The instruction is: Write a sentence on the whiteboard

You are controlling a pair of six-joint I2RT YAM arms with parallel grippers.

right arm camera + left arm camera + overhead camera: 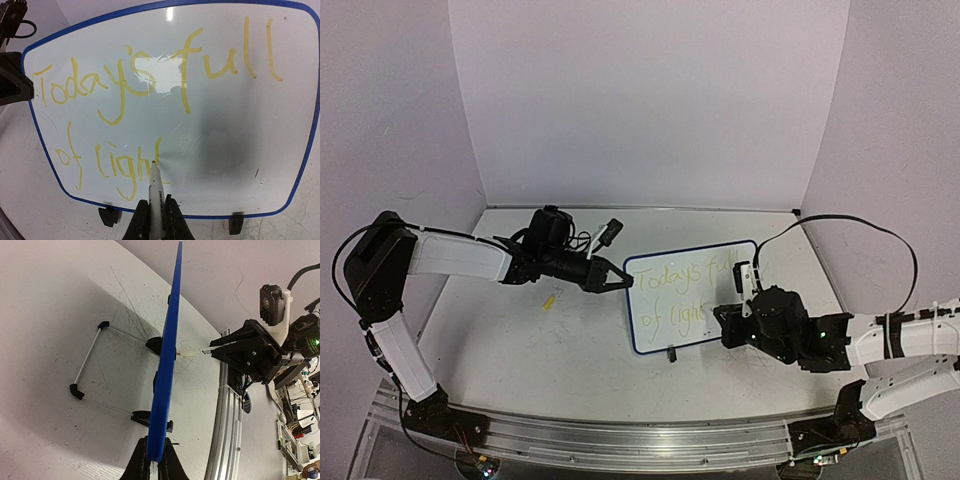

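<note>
The whiteboard [665, 335] stands upright near the middle of the table [520, 330], and I read the sentence [185, 75] on it in pale yellow, two lines. My right gripper [156, 207] is clenched around a white marker [156, 185], whose tip touches the board at the last letter of the lower line. That arm comes in low from the right. My left gripper [155, 445] is clamped on the board's left edge, the forearm stretched out level from a raised elbow.

One whiteboard [235, 135], one marker [156, 185], one two-line sentence [185, 52], one left hand [620, 281], one right hand [156, 222].
</note>
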